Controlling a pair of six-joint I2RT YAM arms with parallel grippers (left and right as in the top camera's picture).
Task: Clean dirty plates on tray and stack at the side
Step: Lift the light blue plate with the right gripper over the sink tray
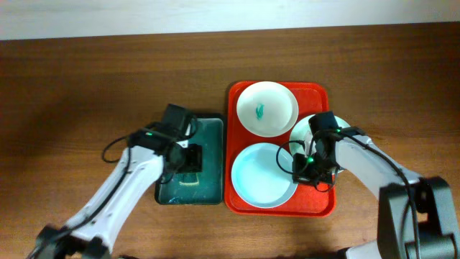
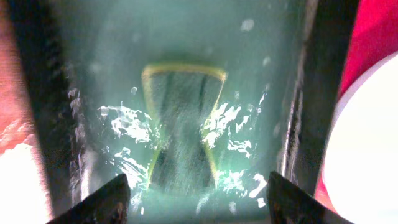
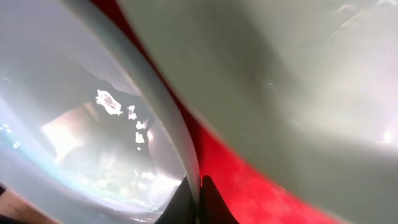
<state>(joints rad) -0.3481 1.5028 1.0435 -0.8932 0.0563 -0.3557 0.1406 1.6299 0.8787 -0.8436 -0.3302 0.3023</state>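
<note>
Brown wood surface [image 1: 72, 86], pale wall strip along the far edge. The red tray [image 1: 238, 92] sits right of centre with all three plates on it.

Right fingers [image 1: 305, 167] are low over the near right part of the tray, pinching the rim of the pale blue plate [image 1: 259, 176]. In the right wrist view the two tips are nearly pressed together with the rim edge running down between them. The blue plate spreads out to the left of these fingers. Just on their other side is a strip of bare red tray floor, then the pale green plate [image 1: 300, 129] close beside it. In the overhead view the right arm covers most of the green plate, so I can't tell its surface state. The white plate [image 1: 273, 97] lies beyond the right fingers at the far end of the tray, apart from them, with a teal smear [image 1: 260, 111] near its middle.

Left fingers [image 1: 188, 160] are over the dark green tray [image 1: 212, 129], spread wide and gripping nothing. The sponge [image 2: 183, 118] lies straight ahead of the tips, centred in the gap between them. It is flat in shallow water, waisted in shape with a yellow edge. The tips don't touch the sponge; can't tell whether they touch the tray floor. Past the right-hand tip the green tray's wall shows, then the red tray and the blue plate's edge.
</note>
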